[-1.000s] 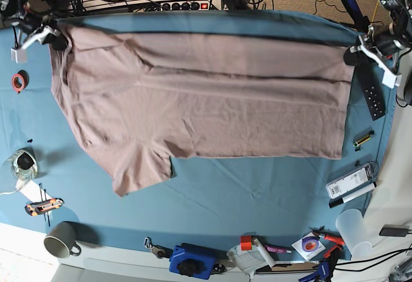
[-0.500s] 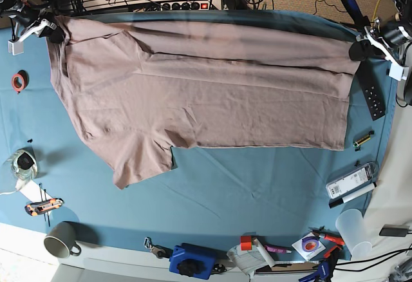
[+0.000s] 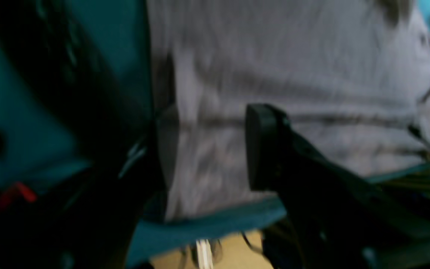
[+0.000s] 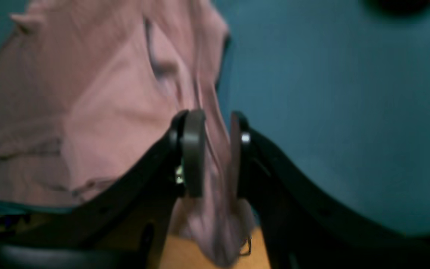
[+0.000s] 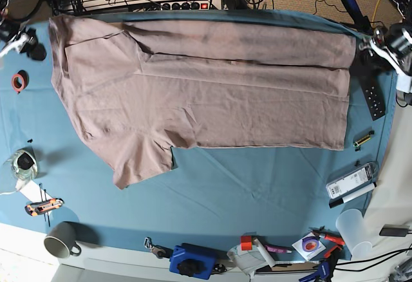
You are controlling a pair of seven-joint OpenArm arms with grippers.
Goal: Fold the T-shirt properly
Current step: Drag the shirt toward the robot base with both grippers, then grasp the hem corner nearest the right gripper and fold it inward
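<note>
The mauve-tan T-shirt [image 5: 206, 89] lies spread flat on the teal table cloth [image 5: 257, 185], collar end to the left and one sleeve [image 5: 138, 163] pointing at the near side. My left gripper [image 5: 375, 42] hovers at the shirt's far right corner. In the blurred left wrist view it [image 3: 207, 149] stands partly open over the T-shirt [image 3: 293, 74]. My right gripper [image 5: 22, 40] sits just left of the far left corner. In the right wrist view its jaws [image 4: 217, 149] are a little apart, with nothing between them and the T-shirt [image 4: 88, 112] lying beyond.
A black remote [image 5: 372, 95] lies at the right edge, beside a white device [image 5: 351, 182] and a plastic cup [image 5: 354, 227]. On the left are a red tape roll [image 5: 18, 81], a box cutter [image 5: 44, 206] and a mug [image 5: 61, 240]. A blue tool [image 5: 190, 261] sits at the front.
Both grippers carried the shirt's far edge back toward the table's rear, stretching it flat. Both then opened and let go, and each has drawn outward from its corner.
</note>
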